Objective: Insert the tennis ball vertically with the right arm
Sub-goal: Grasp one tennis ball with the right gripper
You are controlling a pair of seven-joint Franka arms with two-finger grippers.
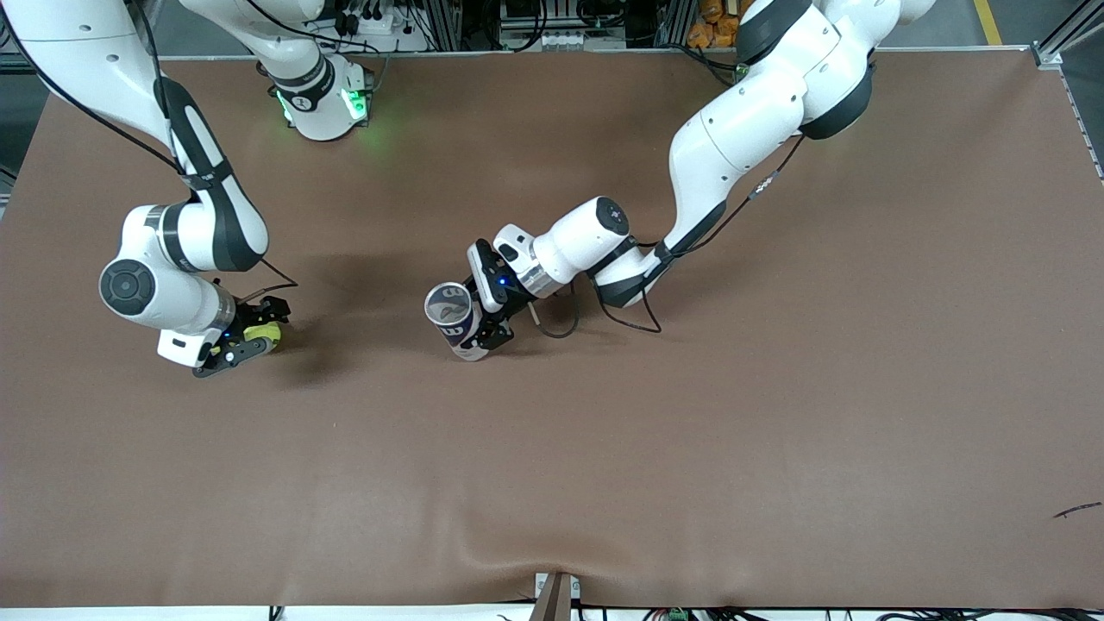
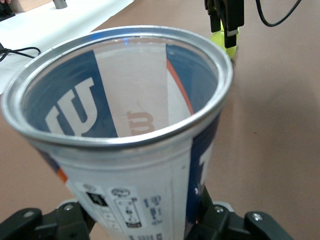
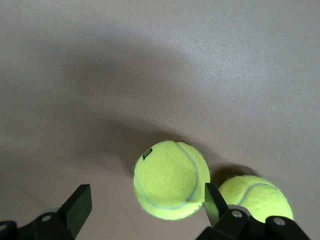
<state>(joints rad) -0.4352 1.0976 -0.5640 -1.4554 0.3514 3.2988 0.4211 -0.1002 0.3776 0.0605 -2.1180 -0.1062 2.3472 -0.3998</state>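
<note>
A brown table (image 1: 776, 448) carries everything, its cover wrinkled at the middle of the edge nearest the front camera. The left arm (image 1: 742, 129) reaches in from its base edge toward the table's middle, and the right arm (image 1: 181, 233) bends down toward its own end of the table.

The left gripper (image 1: 490, 315) is clamped on a tennis ball can (image 1: 455, 317), tilted and open-mouthed with a silver rim. Its label is blue and white with an orange stripe and bears a large white "W" logo; the small print low on its wall is too fine to read.

The right gripper (image 1: 246, 338) sits low at the table, jaws spread wide around one tennis ball (image 3: 171, 180), which carries a small dark mark that cannot be read. A second tennis ball (image 3: 256, 196) lies just beside it, outside one finger (image 3: 214, 202).
</note>
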